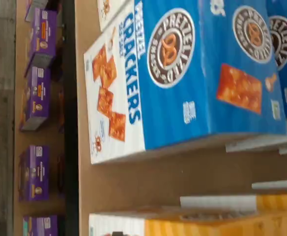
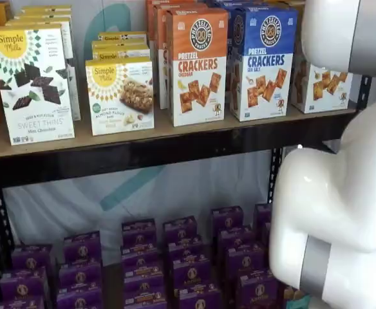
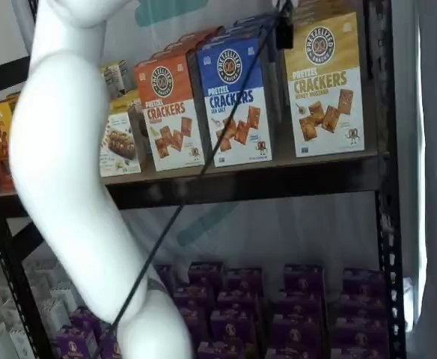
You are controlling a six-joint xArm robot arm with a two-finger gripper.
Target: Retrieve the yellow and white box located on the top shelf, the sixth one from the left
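Note:
The yellow and white box (image 3: 322, 82) stands upright at the right end of the top shelf (image 3: 241, 173), showing a yellow top and pictured crackers. In a shelf view only its white lower front (image 2: 318, 87) shows past my white arm. The wrist view catches its yellow side and white end (image 1: 207, 225) beside the blue-topped box (image 1: 183, 73). My gripper (image 3: 283, 31) shows only as a small black shape with a cable at the view's top edge, in front of the gap between the blue-topped and yellow boxes. No finger gap shows.
A blue-topped crackers box (image 3: 233, 105) and an orange-topped one (image 3: 170, 112) stand left of the yellow box, with Simple Mills boxes (image 2: 32, 84) further left. Purple boxes (image 2: 181, 264) fill the lower level. A black upright (image 3: 379, 149) stands right of the yellow box.

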